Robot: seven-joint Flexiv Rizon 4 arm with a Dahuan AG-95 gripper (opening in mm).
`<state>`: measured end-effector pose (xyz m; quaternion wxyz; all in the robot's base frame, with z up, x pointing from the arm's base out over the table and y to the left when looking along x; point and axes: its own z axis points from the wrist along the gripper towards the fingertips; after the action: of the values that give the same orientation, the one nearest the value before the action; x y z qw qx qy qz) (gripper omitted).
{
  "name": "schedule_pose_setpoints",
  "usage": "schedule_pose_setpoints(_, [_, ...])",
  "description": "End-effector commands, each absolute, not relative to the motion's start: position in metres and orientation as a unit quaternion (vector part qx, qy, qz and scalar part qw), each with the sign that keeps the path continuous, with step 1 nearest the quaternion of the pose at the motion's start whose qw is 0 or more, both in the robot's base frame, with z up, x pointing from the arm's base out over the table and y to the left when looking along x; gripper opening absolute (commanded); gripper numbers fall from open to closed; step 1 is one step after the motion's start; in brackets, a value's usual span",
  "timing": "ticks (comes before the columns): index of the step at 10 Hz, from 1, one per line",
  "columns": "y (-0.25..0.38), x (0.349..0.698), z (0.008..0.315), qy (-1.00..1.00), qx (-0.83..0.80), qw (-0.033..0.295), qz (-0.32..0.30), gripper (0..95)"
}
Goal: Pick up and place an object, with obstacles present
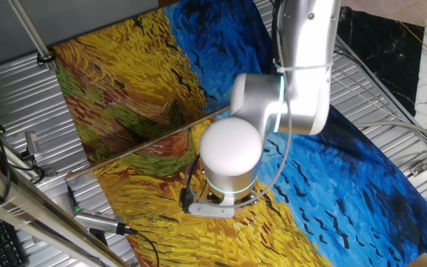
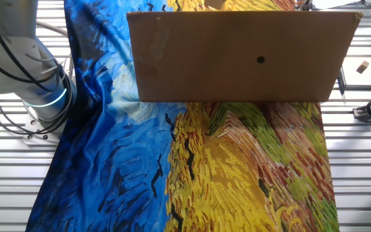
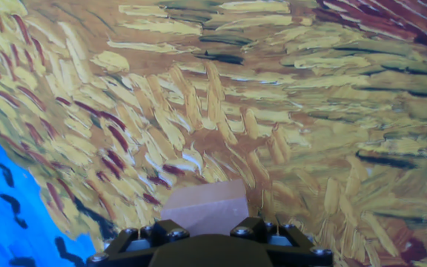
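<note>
While poised low over painted cloth [image 1: 147, 81] on worktop [image 1: 21, 81]: end effector [image 3: 210, 241], grip state cannot be told. Tan cube [image 3: 206, 210] at 6 o'clock in hand view, between gripper's fingertips. Top edge of upright cardboard panel across cloth at 9 o'clock of arm [image 1: 232, 152]. Cardboard panel [image 2: 240, 58] blocking other fixed view.

Bright, even light, soft shadows; hand view slightly blurred, cloth [image 3: 221, 111] colours vivid.
</note>
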<state>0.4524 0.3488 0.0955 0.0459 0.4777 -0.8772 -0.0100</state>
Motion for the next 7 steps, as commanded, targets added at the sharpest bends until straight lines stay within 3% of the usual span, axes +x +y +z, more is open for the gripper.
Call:
schedule_pose_setpoints(1, [0.347,0.449,0.087,-0.877,0.479,0.046,-0.008,0.0])
schedule_pose_setpoints(7, [0.345,0.443,0.068,-0.873,0.486,0.032,0.000,0.0])
